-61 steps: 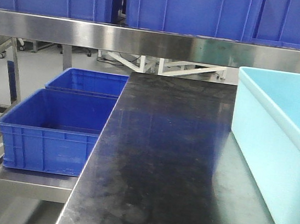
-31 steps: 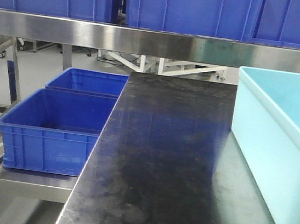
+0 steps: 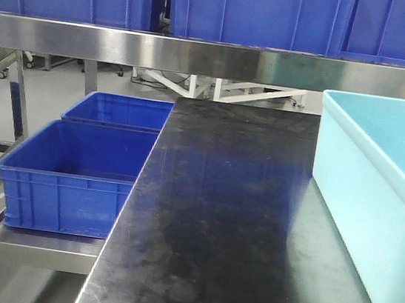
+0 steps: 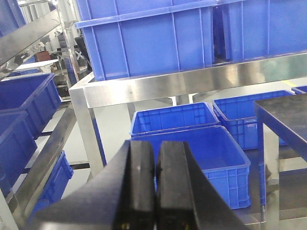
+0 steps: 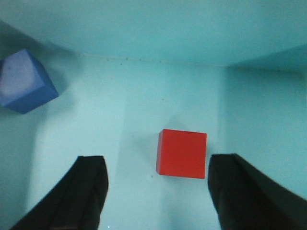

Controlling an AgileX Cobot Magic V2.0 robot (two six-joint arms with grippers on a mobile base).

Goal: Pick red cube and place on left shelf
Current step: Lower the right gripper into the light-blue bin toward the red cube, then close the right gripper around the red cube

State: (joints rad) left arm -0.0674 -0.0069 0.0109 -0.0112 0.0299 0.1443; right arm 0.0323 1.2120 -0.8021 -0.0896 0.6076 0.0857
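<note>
The red cube lies on the floor of the light cyan bin, seen in the right wrist view. My right gripper is open and hangs just above it; the cube sits between the fingers, close to the right one. My left gripper is shut and empty, facing the stainless-steel left shelf, which carries blue crates. The shelf's lower tier shows at the left of the front view. Neither gripper shows in the front view.
A blue cube lies in the bin's far left corner. The cyan bin stands on the black-topped table at the right. Blue crates fill the lower tier; more sit above a steel rail.
</note>
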